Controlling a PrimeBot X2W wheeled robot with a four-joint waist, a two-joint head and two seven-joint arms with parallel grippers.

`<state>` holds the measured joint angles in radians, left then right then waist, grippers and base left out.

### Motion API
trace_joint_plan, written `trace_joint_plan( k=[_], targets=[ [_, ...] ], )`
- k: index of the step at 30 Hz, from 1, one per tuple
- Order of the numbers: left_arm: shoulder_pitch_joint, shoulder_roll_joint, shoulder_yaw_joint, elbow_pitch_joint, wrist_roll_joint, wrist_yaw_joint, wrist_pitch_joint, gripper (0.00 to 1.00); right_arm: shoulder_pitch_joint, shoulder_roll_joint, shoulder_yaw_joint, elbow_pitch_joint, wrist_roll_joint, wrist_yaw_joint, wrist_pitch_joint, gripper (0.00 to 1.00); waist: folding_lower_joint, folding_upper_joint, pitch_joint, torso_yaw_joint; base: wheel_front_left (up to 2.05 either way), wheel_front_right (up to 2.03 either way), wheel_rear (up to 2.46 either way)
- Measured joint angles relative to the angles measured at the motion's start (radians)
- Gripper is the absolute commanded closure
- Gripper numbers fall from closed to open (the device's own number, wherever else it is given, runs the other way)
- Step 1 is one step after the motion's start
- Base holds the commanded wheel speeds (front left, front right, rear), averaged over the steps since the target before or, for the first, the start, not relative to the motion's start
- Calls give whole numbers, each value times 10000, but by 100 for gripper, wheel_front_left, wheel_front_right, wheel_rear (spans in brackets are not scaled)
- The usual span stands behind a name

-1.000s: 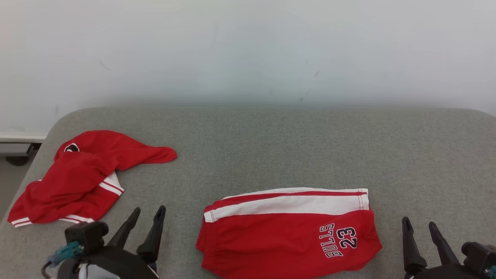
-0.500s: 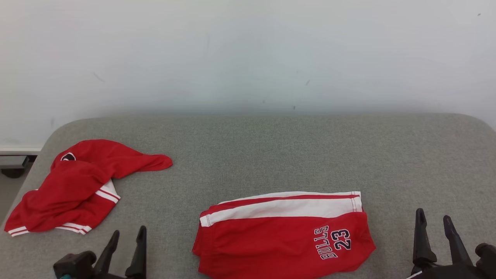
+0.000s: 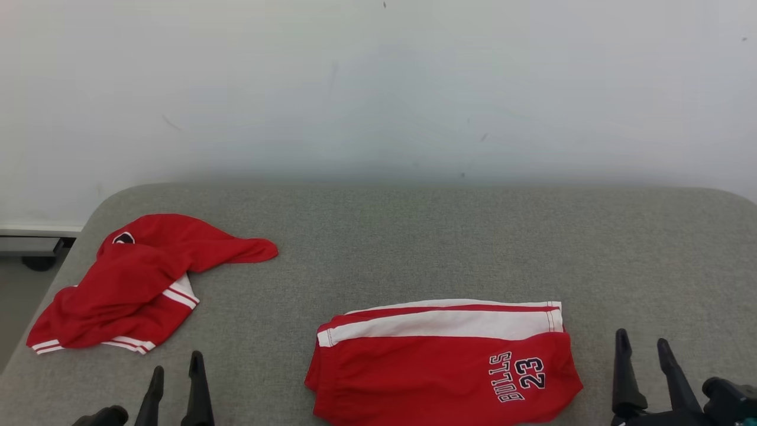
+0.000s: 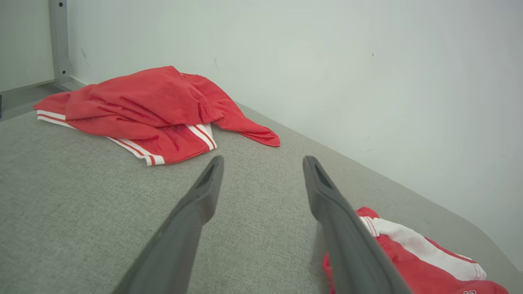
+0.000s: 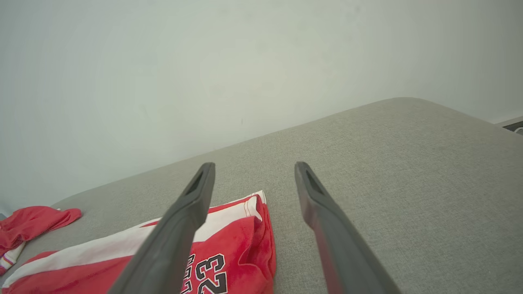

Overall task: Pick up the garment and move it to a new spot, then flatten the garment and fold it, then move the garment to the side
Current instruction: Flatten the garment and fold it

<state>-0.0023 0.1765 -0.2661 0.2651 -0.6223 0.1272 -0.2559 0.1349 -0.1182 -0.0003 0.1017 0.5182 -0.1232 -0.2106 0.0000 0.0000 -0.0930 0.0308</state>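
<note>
Change since a second ago: the left gripper point(image 3: 176, 364) has sunk toward the bottom edge of the head view, so that its wrist is out of sight and just its two dark fingers rise there. The whole picture has slid down slightly, which is the camera's move and not the clothes'. The right gripper point(image 3: 641, 338) sits at much the same lower-right spot.
Left gripper: fingers spread apart with nothing between them. In its wrist view they hang over bare grey fabric and touch no cloth.
Right gripper: fingers likewise apart and holding nothing, just to the right of the shorts and clear of them.
Shorts point(image 3: 443, 367): red, folded into a flat wide rectangle, lying near the front middle of the cushion point(image 3: 414, 248) between the two grippers. A white band runs along the far edge. "BULLS 23" is printed in dark letters near the right end, turned on its side. The left end shows a gathered waistband.
Crumpled garment point(image 3: 136, 284): red with white stripes at its hem, heaped loosely at the cushion's left side, well apart from the shorts. One pointed flap reaches toward the middle, and a small dark round badge shows at its far end.
Cushion: grey woven fabric with rounded far corners.
Wall point(image 3: 378, 89): pale and plain with a few small dark marks, right behind the cushion.
</note>
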Motion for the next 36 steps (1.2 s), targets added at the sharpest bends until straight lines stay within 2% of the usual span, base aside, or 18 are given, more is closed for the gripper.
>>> trace_joint_plan(
  k=[2,9,25,29,36],
  targets=[
    [97,-199,77,-247,330,-2,0,0,-46,8,184,56,-27,0,-4,0,0,0,-12,71,0,0,0],
    [228,-73,-389,-539,1001,-2,0,0,-64,15,322,192,-163,0,77,0,0,0,14,65,0,0,0],
    [393,140,-698,-757,1498,-2,50,0,-242,2,389,230,-286,0,105,0,0,0,171,-48,0,0,0],
    [393,157,-719,-815,1536,-2,136,0,-329,-82,568,395,-286,0,928,0,0,0,197,-70,0,0,0],
    [385,203,-853,-872,1601,-2,374,0,-1227,-694,1047,527,-500,-4,3572,0,1,0,232,-155,0,0,0]
  ],
)
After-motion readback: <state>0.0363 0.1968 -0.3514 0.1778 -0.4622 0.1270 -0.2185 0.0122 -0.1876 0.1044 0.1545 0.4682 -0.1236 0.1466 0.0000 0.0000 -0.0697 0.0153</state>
